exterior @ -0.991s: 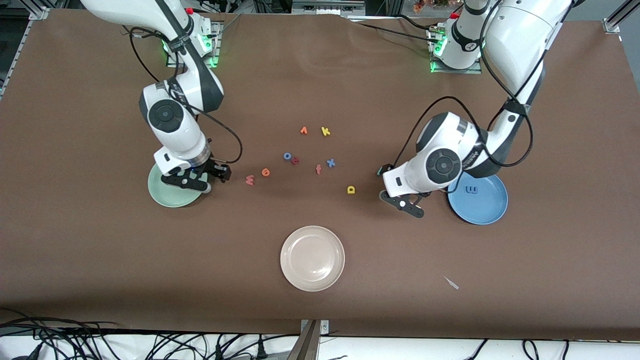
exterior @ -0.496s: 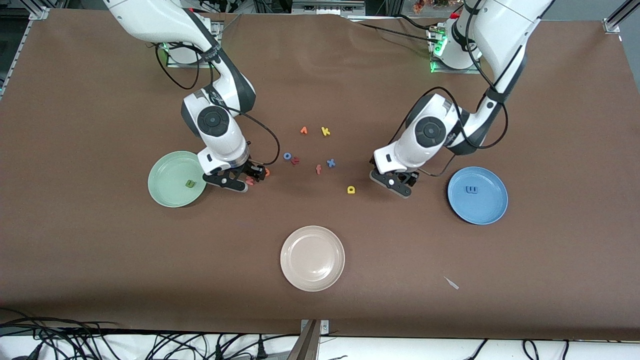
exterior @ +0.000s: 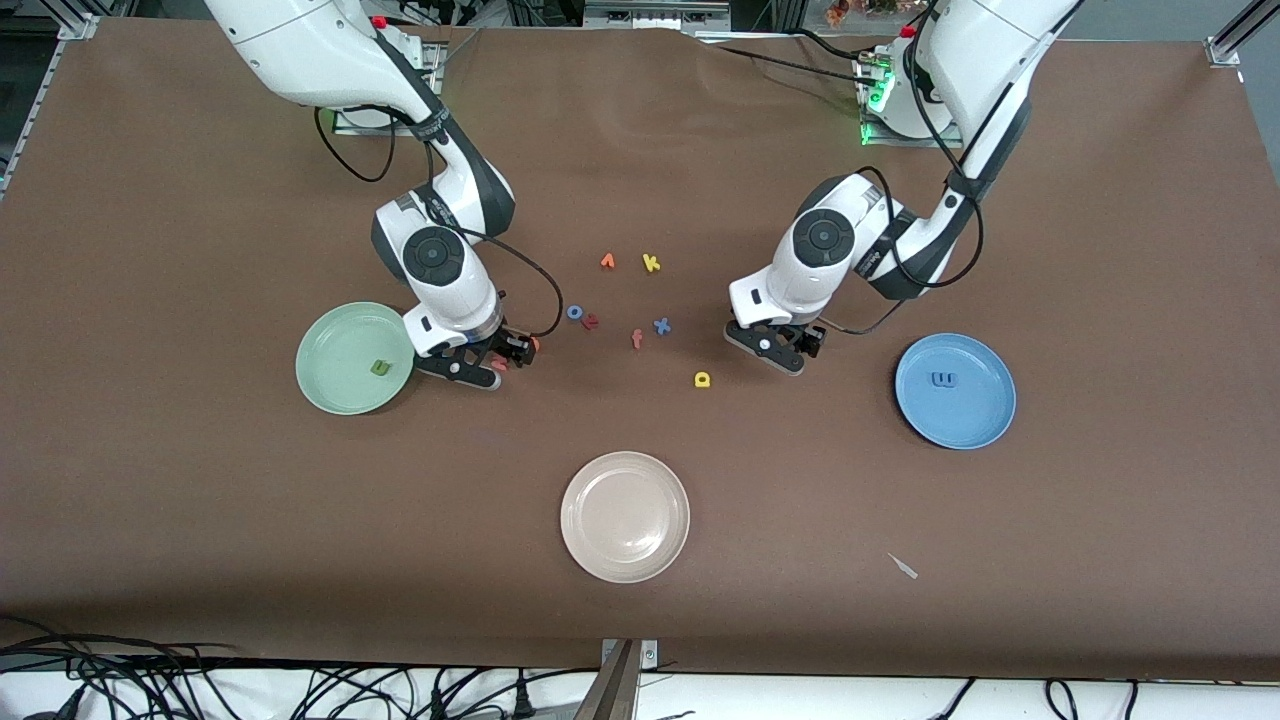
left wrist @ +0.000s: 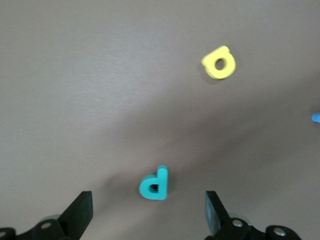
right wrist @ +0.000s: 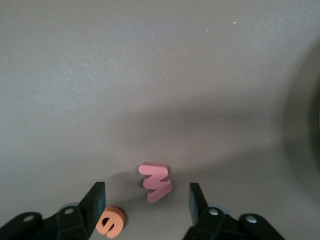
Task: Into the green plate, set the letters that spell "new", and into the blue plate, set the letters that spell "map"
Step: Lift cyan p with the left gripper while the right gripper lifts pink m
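The green plate (exterior: 340, 350) holds the olive n (exterior: 380, 368). The blue plate (exterior: 965, 415) holds the blue m (exterior: 943, 379). My right gripper (exterior: 488, 362) (right wrist: 146, 205) is open, low over the table beside the green plate. The salmon w (right wrist: 156, 182) lies just ahead of its fingertips, and the orange e (right wrist: 111, 221) lies by one finger. My left gripper (exterior: 783, 350) (left wrist: 148, 215) is open over the teal p (left wrist: 155, 183), which lies just ahead of its fingertips. The yellow a (exterior: 702, 379) (left wrist: 219, 62) lies nearby on the table.
A beige-white plate (exterior: 625, 516) sits nearer the camera at mid-table. Loose letters lie between the arms: orange v-like (exterior: 607, 261), yellow k (exterior: 651, 263), blue o (exterior: 575, 312), salmon f (exterior: 637, 339), blue x (exterior: 661, 325). A small scrap (exterior: 903, 566) lies near the front edge.
The right gripper moved off the green plate to the w and e, uncovering the n. The left gripper moved from beside the blue plate toward mid-table, over the p.
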Controlling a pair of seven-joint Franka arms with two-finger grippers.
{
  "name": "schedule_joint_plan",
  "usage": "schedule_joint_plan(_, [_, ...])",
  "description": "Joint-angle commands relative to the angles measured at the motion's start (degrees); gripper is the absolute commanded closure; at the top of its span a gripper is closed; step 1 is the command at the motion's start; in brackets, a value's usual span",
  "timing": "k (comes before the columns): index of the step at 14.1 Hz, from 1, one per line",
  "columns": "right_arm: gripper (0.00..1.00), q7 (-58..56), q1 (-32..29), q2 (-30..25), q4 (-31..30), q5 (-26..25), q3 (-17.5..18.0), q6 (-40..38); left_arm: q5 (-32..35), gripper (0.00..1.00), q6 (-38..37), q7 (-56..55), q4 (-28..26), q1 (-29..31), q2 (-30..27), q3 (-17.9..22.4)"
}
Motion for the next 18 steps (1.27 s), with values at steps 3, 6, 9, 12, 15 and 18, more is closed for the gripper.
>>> schedule_joint_plan(3, [0.27, 0.4, 0.0, 0.8, -3.1, -2.3, -0.2, 5.4, 4.9, 0.06, 0.7, -1.9, 0.9, -1.6, 2.9, 0.9])
schedule_joint_plan(6, [0.41, 0.4, -0.1, 0.7, -3.1, -2.3, -0.2, 5.3, 6.5, 0.11, 0.7, -2.4, 1.1, -1.5, 3.3, 1.2])
schedule_joint_plan(9, [0.7, 0.1, -0.1, 0.6, -3.1, -2.3, -0.2, 5.2, 6.8, 0.19, 0.4, -2.4, 2.5, -1.5, 4.4, 1.2])
schedule_joint_plan(12, [0.94, -0.9, -0.3, 0.0, -3.0, -2.3, -0.5, 5.0, 6.8, 0.3, 0.3, -2.3, 2.9, -1.4, 5.0, 1.2])
schedule_joint_plan(15, [0.94, -8.1, -0.5, -3.4, -1.6, -2.2, -2.9, -2.1, 6.8, 0.41, 0.3, -2.3, 2.9, -1.5, 5.2, 1.7])
schedule_joint_plan(18, [0.94, -17.5, -0.7, -6.9, 1.4, -1.4, -6.0, -13.0, 6.8, 0.56, 0.3, -2.2, 2.9, -1.2, 5.4, 1.9])
